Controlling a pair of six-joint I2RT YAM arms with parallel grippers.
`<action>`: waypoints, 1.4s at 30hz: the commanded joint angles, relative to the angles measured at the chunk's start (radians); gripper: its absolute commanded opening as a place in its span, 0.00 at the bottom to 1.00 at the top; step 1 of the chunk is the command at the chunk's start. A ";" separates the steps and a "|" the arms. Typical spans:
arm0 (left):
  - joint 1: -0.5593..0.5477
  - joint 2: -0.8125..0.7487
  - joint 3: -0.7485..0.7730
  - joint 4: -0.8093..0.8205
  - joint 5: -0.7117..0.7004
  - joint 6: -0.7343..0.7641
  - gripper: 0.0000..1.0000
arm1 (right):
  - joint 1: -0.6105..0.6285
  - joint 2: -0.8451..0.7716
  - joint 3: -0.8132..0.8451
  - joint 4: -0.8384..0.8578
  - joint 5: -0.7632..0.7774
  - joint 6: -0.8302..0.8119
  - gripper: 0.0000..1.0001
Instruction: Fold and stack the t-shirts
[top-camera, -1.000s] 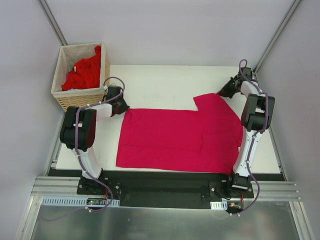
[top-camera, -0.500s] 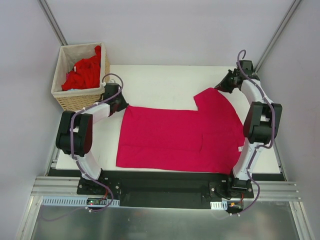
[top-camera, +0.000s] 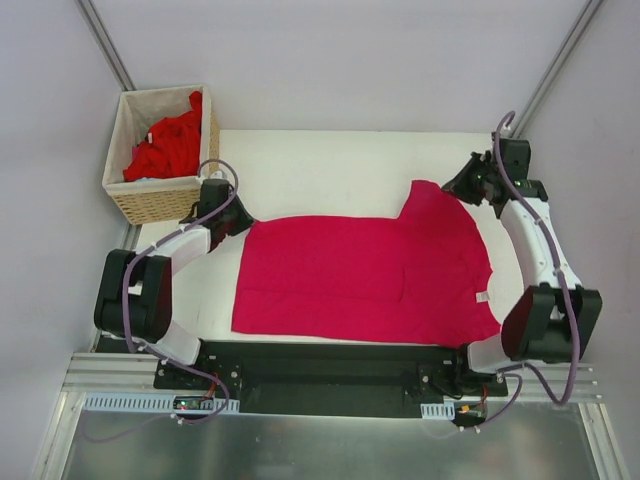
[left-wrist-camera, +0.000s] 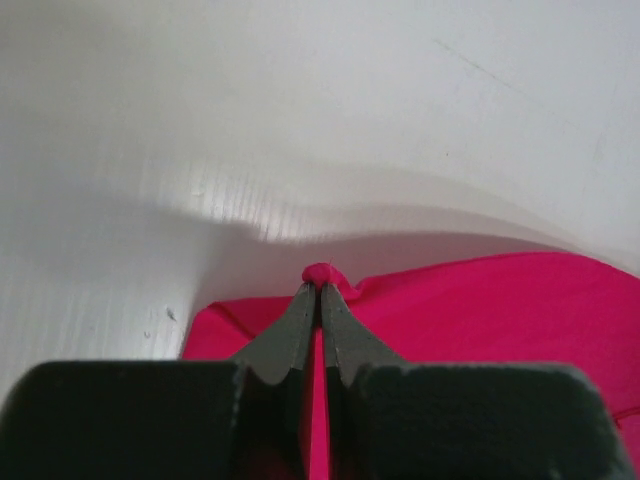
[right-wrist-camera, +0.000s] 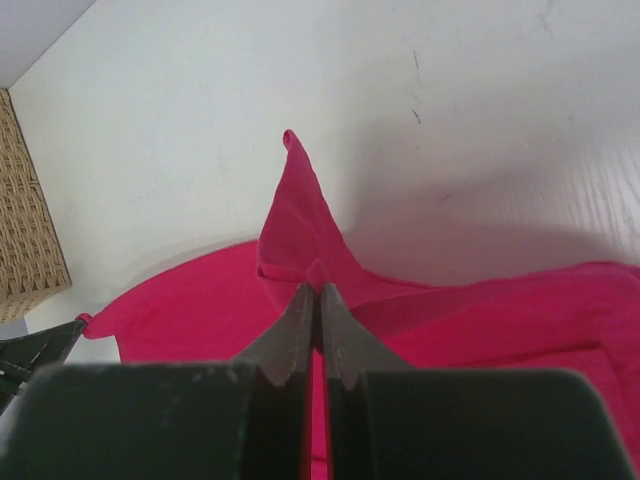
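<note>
The left gripper (left-wrist-camera: 320, 286) has its jaws pressed together on a small nub of pink cloth, with no gap showing between the tips. It is pinching the far left corner of the shirt (top-camera: 360, 275). The right gripper (right-wrist-camera: 316, 284) is pinched the same way, jaws tight on a fold of the same shirt at its far right edge, next to the sleeve (top-camera: 425, 200).

The shirt is magenta-crimson and lies spread across the middle of the table (top-camera: 320, 160). Its straight hem is to the left and its neck end to the right. It is mostly flat, with faint crease lines running through the body, one lengthwise and one crosswise. A small white label (top-camera: 482, 296) shows near its right edge. In the right wrist view, the cloth past the fingertips rises into a narrow peak, and the rest slopes away to both sides. Around the left fingertips the corner is lifted a little, throwing a shadow on the white surface.

At the far left corner of the table stands a wicker basket (top-camera: 165, 203) with a pale lining, just beside the left gripper. Brighter red shirts (top-camera: 168, 145) are heaped inside it, one draped up over the far right rim. Both arms flank the shirt at its sides, and none of it is covered apart from the pinched spots.
</note>
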 joint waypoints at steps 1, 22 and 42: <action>-0.009 -0.128 -0.089 0.033 0.011 -0.050 0.00 | 0.015 -0.194 -0.102 -0.065 0.063 -0.015 0.00; -0.019 -0.483 -0.383 -0.005 -0.103 -0.058 0.00 | 0.032 -0.835 -0.454 -0.424 0.234 -0.046 0.00; -0.049 -0.489 -0.429 -0.010 -0.069 -0.073 0.00 | 0.033 -0.895 -0.609 -0.459 0.263 0.034 0.00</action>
